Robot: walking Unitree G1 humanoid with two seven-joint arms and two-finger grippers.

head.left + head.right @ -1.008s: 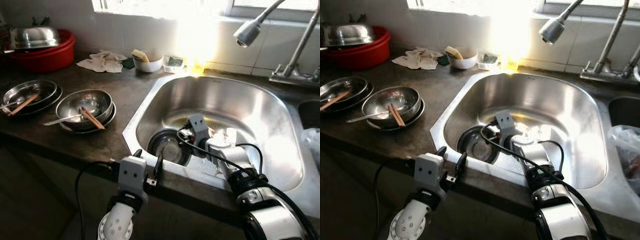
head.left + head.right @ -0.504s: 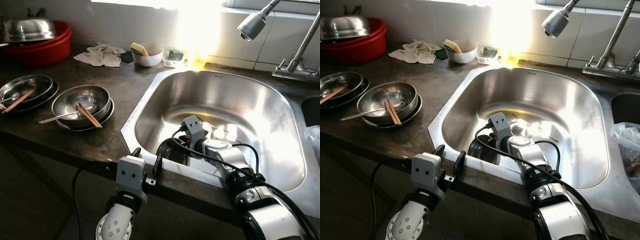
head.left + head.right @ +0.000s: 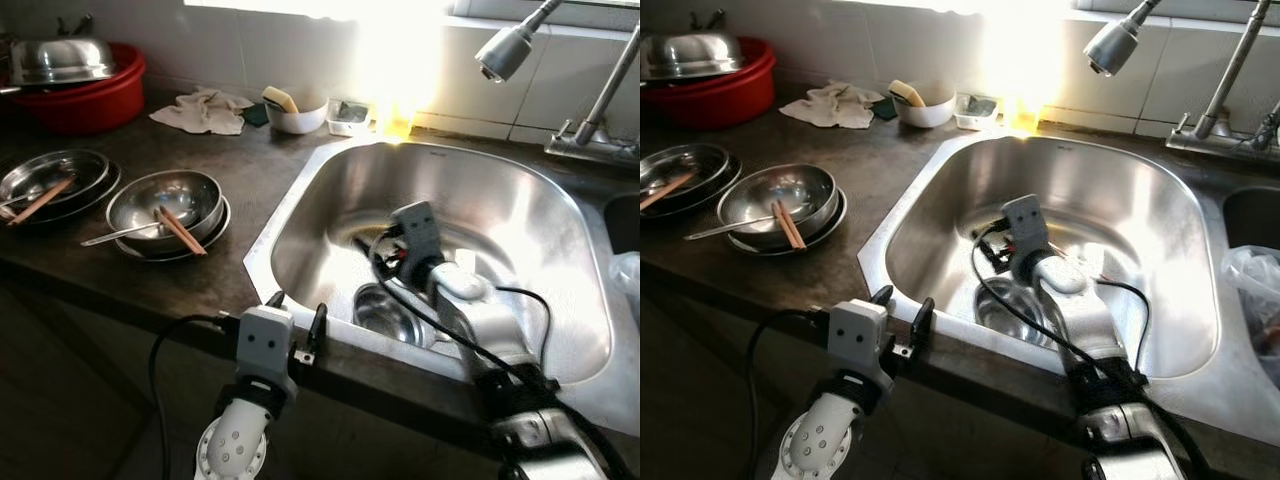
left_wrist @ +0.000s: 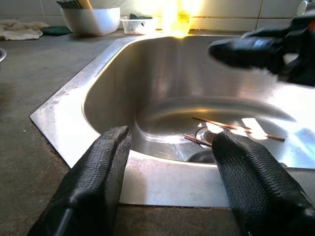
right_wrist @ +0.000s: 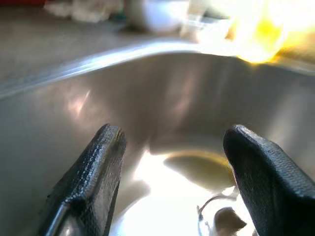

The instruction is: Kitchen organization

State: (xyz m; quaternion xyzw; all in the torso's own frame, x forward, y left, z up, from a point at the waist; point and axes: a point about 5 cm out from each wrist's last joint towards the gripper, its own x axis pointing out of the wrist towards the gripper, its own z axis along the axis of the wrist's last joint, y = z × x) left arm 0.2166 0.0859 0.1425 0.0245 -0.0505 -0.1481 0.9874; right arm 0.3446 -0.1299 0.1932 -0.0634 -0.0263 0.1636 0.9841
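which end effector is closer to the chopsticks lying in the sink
Right. The right end effector is open inside the sink, just above the chopsticks. The left end effector is open outside the sink, at the counter's front edge.

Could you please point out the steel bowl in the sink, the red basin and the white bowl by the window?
steel bowl (image 3: 385, 312): left eye view, its inside.
red basin (image 3: 95, 100): left eye view, front wall.
white bowl (image 3: 298, 120): left eye view, outer side.
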